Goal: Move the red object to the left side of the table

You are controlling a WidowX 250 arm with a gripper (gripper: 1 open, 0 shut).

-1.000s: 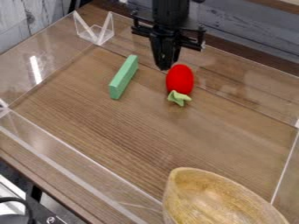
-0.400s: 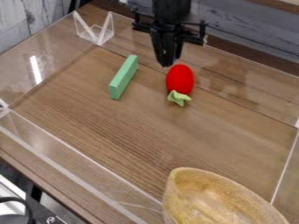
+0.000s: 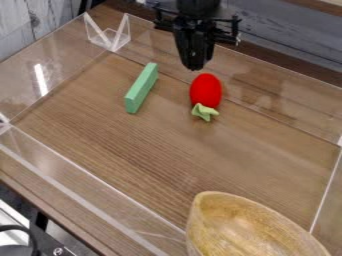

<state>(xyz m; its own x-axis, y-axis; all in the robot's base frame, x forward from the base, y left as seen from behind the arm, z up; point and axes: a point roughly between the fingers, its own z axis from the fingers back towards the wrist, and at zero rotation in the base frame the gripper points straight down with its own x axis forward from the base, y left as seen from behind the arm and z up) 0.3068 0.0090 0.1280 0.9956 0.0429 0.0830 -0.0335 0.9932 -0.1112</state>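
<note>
The black tool (image 3: 197, 62), its opening impossible to tell, hovered at upper center near the red toy strawberry (image 3: 206, 90) on the wooden bench (image 3: 134, 150).

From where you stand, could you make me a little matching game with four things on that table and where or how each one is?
Things
1. strawberry toy
2. green block
3. oval bowl
4. gripper

Places and states
A. at the bottom edge of the picture, partly cut off
B. red, with a pale green leafy end
C. above the tabletop, near the far side
D. flat and rectangular, left of the red toy in the picture

Right pairs: 1-B, 2-D, 3-A, 4-C
</note>
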